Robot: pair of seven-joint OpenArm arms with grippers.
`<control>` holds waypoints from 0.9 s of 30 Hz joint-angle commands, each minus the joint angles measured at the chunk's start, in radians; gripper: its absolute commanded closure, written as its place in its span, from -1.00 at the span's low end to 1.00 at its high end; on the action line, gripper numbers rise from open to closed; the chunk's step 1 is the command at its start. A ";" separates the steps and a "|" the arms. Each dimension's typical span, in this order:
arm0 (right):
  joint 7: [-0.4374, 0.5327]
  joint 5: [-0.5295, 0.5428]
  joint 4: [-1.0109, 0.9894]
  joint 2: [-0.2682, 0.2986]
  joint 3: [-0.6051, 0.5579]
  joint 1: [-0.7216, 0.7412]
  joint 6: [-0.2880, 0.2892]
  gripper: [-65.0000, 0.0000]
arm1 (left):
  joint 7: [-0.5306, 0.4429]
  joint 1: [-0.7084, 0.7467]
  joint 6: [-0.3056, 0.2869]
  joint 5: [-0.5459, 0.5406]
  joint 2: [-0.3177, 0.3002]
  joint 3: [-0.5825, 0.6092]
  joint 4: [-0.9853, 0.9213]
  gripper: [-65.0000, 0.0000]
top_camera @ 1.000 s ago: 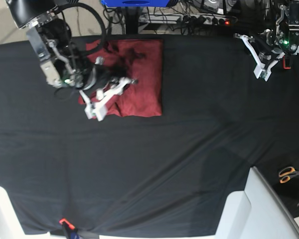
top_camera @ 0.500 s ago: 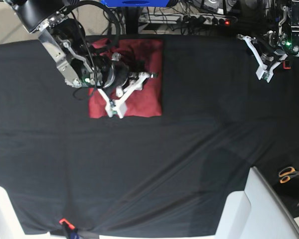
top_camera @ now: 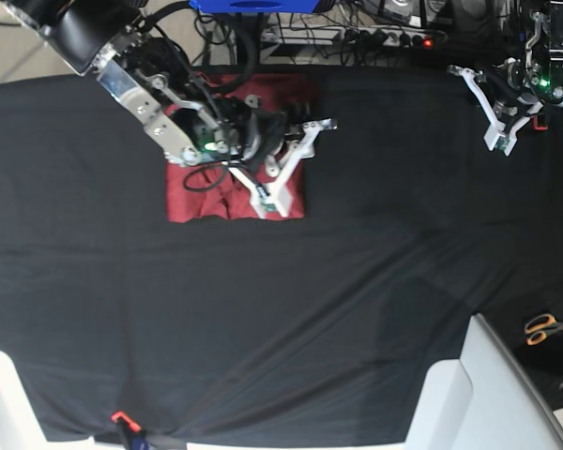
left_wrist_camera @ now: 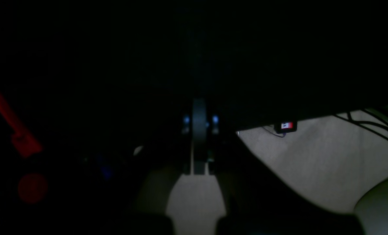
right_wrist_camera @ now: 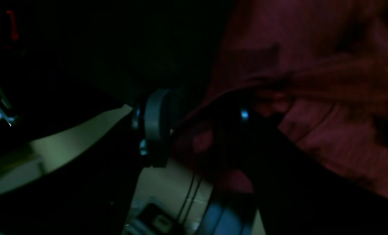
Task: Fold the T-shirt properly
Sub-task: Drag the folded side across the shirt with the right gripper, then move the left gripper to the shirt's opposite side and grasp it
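A: The T-shirt lies as a compact red block near the far edge of the table, on the black cloth, at the base view's left. The right gripper hangs over its right-hand part, fingers spread apart. In the right wrist view red fabric fills the space around and between them, but I can't tell whether any fold is actually pinched.

B: And the other one?

A: The left gripper is well away at the far right corner, fingers clenched on nothing, clear of the cloth.

B: So what makes this step go well?

A: I'd judge the fold nearly finished, so the job is tidying. Keep the fingers low and flat, press or draw the top layer toward the block's right edge, and lift straight up so soft knit doesn't drag along and spoil the square outline.

B: Room to move?

A: Plenty toward the near side and the right, all bare black cloth. The far edge is tight: cables and a power strip sit just beyond it. Scissors lie far off at the right.
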 commanded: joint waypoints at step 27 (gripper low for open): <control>0.226 -0.077 0.276 0.175 0.352 -0.303 -0.166 0.99 | -0.073 0.000 0.004 -0.004 -0.018 -0.009 0.009 1.00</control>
